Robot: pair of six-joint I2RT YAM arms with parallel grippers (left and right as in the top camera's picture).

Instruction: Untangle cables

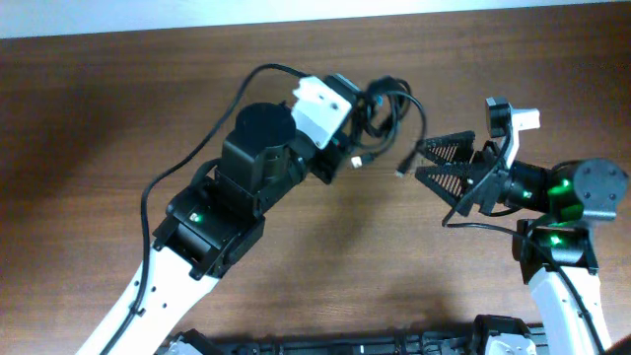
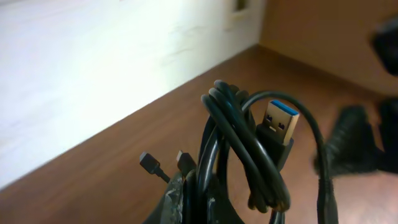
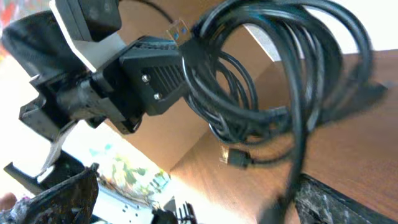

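Cables bunched in left claw; right claw wide apart.
Left claw [image 1: 361,106] clamped on the looped cables [image 1: 386,103], held above the far middle of the tabletop [image 1: 345,256], blue-cored USB plug [image 2: 280,121] sticking up. Right claw [image 1: 422,163] is just beside the loose ends, holding nothing.

Brown wood-grain tbl [image 1: 99,99]

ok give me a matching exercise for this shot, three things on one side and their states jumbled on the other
Things:
1. left gripper
2. right gripper
3. silver USB plug with blue insert

States:
a. jaws spread wide
b. pokes up out of the glossy black cable bundle
c. clamped shut on the bundle

Pairs: 1-c, 2-a, 3-b
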